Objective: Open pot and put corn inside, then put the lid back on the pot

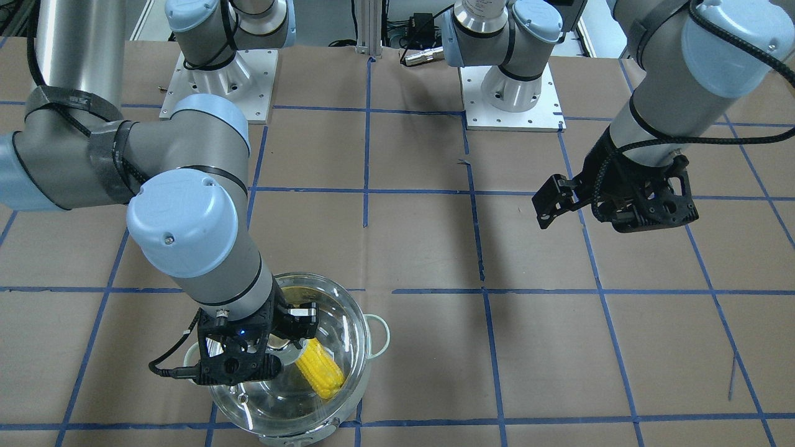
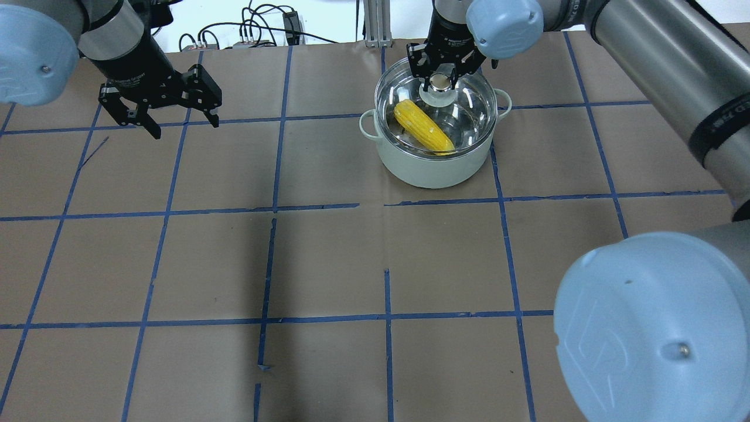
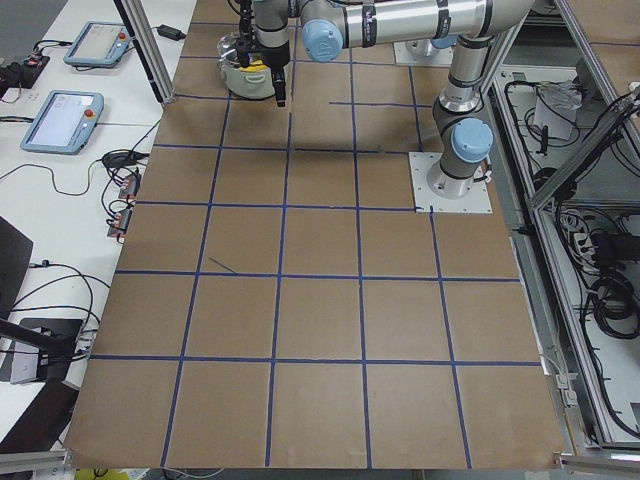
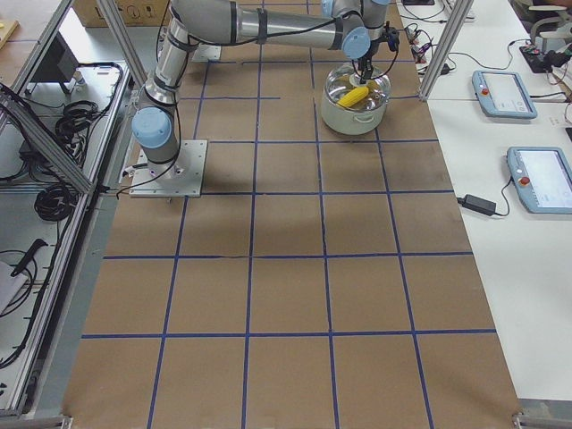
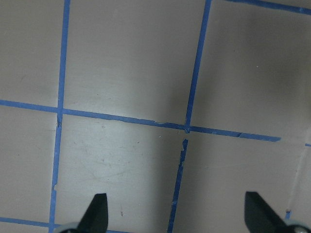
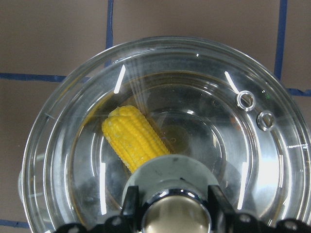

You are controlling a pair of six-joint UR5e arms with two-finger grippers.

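Observation:
The mint-white pot (image 2: 433,167) stands on the brown table just right of centre, as the overhead view shows it. The glass lid (image 2: 469,111) sits on the pot. The yellow corn (image 2: 423,126) lies inside, seen through the glass, also in the right wrist view (image 6: 133,138). My right gripper (image 2: 440,82) is half open around the lid's metallic knob (image 6: 175,216), one finger on each side. My left gripper (image 2: 185,129) is open and empty, hovering over bare table at the far left; the left wrist view shows its fingertips (image 5: 97,206) wide apart.
The table is covered in brown paper with a blue tape grid (image 2: 387,205). Both arm bases (image 1: 217,81) stand on white plates at the robot's side. Teach pendants (image 4: 505,94) lie on a side bench beyond the table edge.

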